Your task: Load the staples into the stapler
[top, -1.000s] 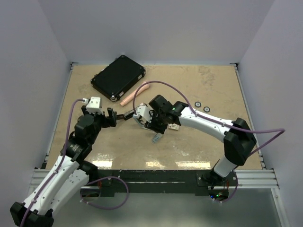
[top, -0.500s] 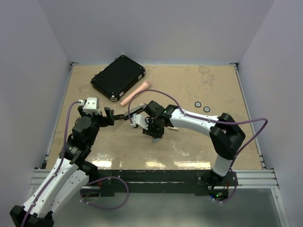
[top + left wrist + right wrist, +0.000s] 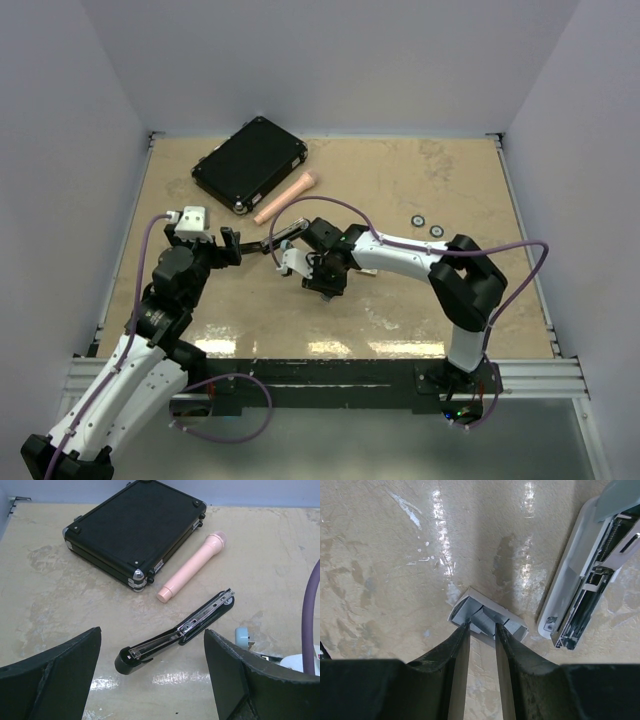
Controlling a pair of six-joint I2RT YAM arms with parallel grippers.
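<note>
Though pressing right jaws nearly shut over staples (image 3: pixel 512 625), could not confirm grasp; held left jaws released. Risked skidding flat strip across table (image 3: pixel 380 555).

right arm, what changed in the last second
The right gripper moved down and slightly nearer the arm bases, fingertips now at the staples; its elbow swung left. The left gripper eased back slightly, open. The black case and pink cylinder stayed put.
</note>
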